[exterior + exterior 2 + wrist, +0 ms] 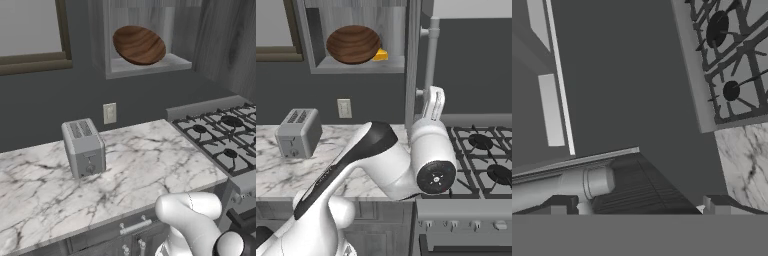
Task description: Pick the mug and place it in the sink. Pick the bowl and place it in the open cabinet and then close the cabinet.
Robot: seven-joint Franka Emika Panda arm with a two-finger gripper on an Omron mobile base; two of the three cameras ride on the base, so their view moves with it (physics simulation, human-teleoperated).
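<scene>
At the edge of the open cabinet door [637,185], the gripper [637,207] sits with its jaws spread wide and nothing between them; the silver bar handle [567,185] lies just to one side of the fingertips, its long axis running along the door. The bowl [353,45] already rests tilted inside the cabinet [356,65], above the toaster [298,132]. Closing the door looks like the remaining step.

cabinet [145,67]: its opening is mostly taken up by the tilted bowl [139,45], with a narrow gap at 3 o'clock of the bowl.
counter [140,170]: broad bare marble; the toaster [83,148] stands at 9 o'clock.
stove [225,140]: raised grates at 3 o'clock of the marble.
door handle [562,185]: just beside the open gripper [637,207].
</scene>
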